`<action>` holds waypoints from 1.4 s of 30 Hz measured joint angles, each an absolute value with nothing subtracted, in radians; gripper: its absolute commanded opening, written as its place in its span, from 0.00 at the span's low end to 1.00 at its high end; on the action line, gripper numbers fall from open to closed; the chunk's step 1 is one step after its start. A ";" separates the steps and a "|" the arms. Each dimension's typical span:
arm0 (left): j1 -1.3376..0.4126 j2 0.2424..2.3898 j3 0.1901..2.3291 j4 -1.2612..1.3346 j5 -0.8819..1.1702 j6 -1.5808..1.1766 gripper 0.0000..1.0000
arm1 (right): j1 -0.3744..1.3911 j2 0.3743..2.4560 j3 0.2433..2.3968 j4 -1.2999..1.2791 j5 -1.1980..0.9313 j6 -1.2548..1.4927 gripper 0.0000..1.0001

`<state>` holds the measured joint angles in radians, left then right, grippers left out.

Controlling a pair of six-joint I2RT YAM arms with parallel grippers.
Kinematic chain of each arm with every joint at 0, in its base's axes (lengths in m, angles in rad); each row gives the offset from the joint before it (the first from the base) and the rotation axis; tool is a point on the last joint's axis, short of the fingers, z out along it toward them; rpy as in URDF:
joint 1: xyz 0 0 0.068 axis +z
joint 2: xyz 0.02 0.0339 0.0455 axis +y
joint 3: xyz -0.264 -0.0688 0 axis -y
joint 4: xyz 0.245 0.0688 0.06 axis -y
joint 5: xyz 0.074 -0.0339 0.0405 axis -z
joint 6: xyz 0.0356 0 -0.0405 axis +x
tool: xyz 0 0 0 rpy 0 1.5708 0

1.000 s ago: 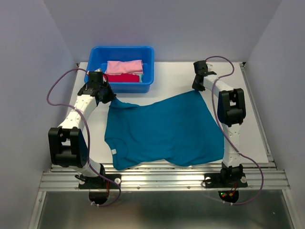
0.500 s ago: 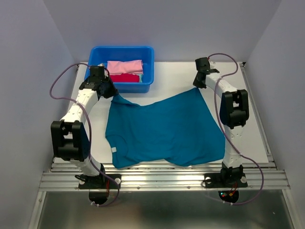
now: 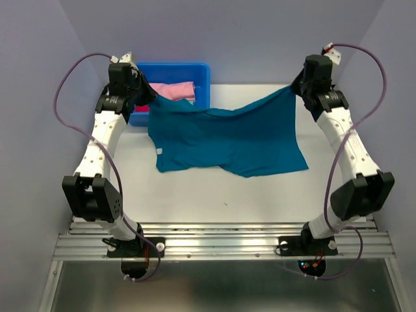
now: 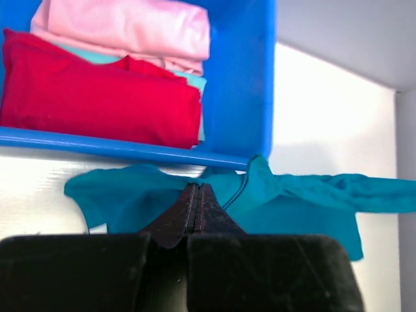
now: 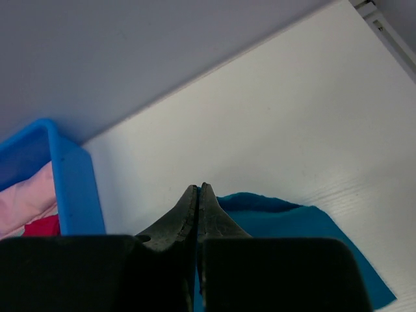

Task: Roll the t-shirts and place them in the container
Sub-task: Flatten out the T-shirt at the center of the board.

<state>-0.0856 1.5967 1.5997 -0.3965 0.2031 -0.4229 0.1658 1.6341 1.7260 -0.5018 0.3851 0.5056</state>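
Both arms held the teal shirt (image 3: 227, 140) up by its far edge. The cloth sagged between them, and its lower part appeared to trail on the table (image 3: 214, 195) just in front and to the right of the tub (image 3: 207, 71). The left gripper (image 4: 197, 190), clenched on one corner, hovered at the tub's near wall. The right gripper (image 5: 198, 190), clamped on the other corner, stood well to the right of the tub, about level with it. A folded pink shirt (image 4: 130, 26) and red shirt (image 4: 97, 97) lay inside the tub. The teal shirt looked light and limp, drooping wherever unsupported. Pinches at two corners of one edge seemed the sound hold, spread wide to keep it taut, since slack would likely crease the cloth before rolling.
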 measured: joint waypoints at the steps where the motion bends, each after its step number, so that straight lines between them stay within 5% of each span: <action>1: -0.086 1.572 1.600 -0.394 0.207 -0.423 0.00 | 0.165 1.592 1.690 -0.497 0.384 0.505 0.01; 13: -0.085 1.258 1.457 -0.348 0.274 -0.428 0.00 | 0.165 1.128 1.184 -0.551 0.382 0.551 0.01; 25: -0.085 1.159 1.319 -0.296 0.316 -0.438 0.00 | 0.165 0.921 1.132 -0.642 0.452 0.565 0.01; 26: -0.085 1.147 1.277 -0.285 0.317 -0.435 0.02 | 0.165 0.908 1.105 -0.639 0.457 0.573 0.01; 27: -0.085 1.133 1.230 -0.271 0.317 -0.435 0.29 | 0.165 0.899 1.081 -0.640 0.458 0.582 0.01; 30: -0.085 1.087 1.020 -0.265 0.323 -0.447 0.64 | 0.165 0.864 0.957 -0.632 0.457 0.618 0.01; 36: -0.085 1.165 0.830 -0.364 0.313 -0.484 0.67 | 0.165 0.852 0.750 -0.645 0.424 0.710 0.01; 42: -0.094 1.165 0.823 -0.376 0.262 -0.520 0.60 | 0.165 0.862 0.738 -0.632 0.418 0.732 0.01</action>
<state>-0.0940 1.1652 0.8230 -0.3756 0.2623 -0.5201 0.1646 0.8619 0.7383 -0.6323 0.4179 0.7319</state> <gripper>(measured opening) 0.620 0.023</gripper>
